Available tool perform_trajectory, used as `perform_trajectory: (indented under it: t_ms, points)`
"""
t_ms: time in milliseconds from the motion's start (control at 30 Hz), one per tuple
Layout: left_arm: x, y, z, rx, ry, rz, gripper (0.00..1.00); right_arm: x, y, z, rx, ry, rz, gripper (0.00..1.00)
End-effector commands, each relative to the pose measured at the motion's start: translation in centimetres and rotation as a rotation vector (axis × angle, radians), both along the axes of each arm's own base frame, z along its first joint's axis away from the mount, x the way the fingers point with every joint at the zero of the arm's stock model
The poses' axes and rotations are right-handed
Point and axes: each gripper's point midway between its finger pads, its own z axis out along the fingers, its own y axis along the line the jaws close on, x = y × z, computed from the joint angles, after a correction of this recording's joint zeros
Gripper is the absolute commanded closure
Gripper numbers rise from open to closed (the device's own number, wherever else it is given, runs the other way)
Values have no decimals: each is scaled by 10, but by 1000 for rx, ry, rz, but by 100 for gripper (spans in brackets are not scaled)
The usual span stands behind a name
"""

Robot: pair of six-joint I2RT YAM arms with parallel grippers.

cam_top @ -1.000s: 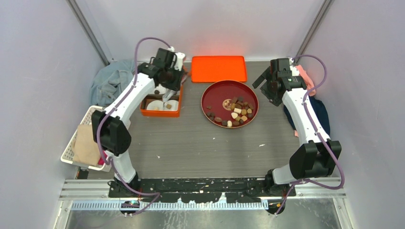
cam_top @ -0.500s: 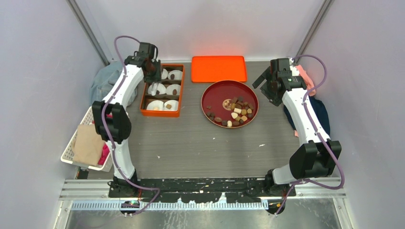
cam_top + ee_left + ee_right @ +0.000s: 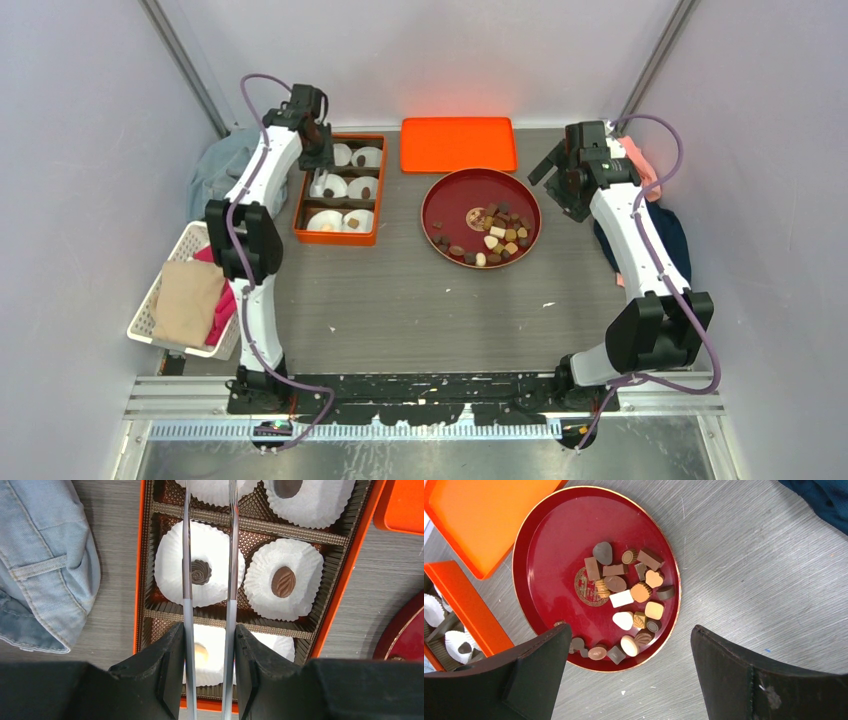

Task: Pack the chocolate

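Note:
Several chocolate pieces [image 3: 497, 235] in brown, tan and cream lie on a round red plate [image 3: 450, 195], also seen in the right wrist view as chocolate [image 3: 629, 597] on the plate [image 3: 531, 555]. The orange box [image 3: 337, 237] holds white paper cups, some with a piece inside, such as a dark swirl chocolate [image 3: 201, 572] and a brown oval [image 3: 283, 581]. My left gripper [image 3: 318, 140] [image 3: 208, 630] is shut on metal tweezers [image 3: 186, 555], hanging over the box's far-left end; the tips are out of view. My right gripper [image 3: 560, 180] [image 3: 631, 630] hangs open and empty beside the plate's right edge.
The orange lid [image 3: 458, 144] lies at the back, behind the plate. A denim cloth [image 3: 225, 165] is bunched left of the box. A white basket [image 3: 150, 290] with cloths stands at the left edge. Dark blue and pink cloths [image 3: 670, 230] lie at the right wall.
My left arm has swung from over the box's middle back and to the left, to the box's far-left corner, still holding the tweezers. The right arm has not moved.

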Motion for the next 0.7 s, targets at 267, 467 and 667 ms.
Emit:
perform_trajectory:
  t_ms: [267,467,667]
  points:
    - [12,-2,4,-58,-12,14,100,10,-2,22,-5,-61,-8,6]
    - [16,-5,2,-76,-9,6,93,12,-1,20,-5,-56,-3,6]
    - [22,-6,1,-80,-13,-2,82,12,-1,20,-5,-57,-4,6]
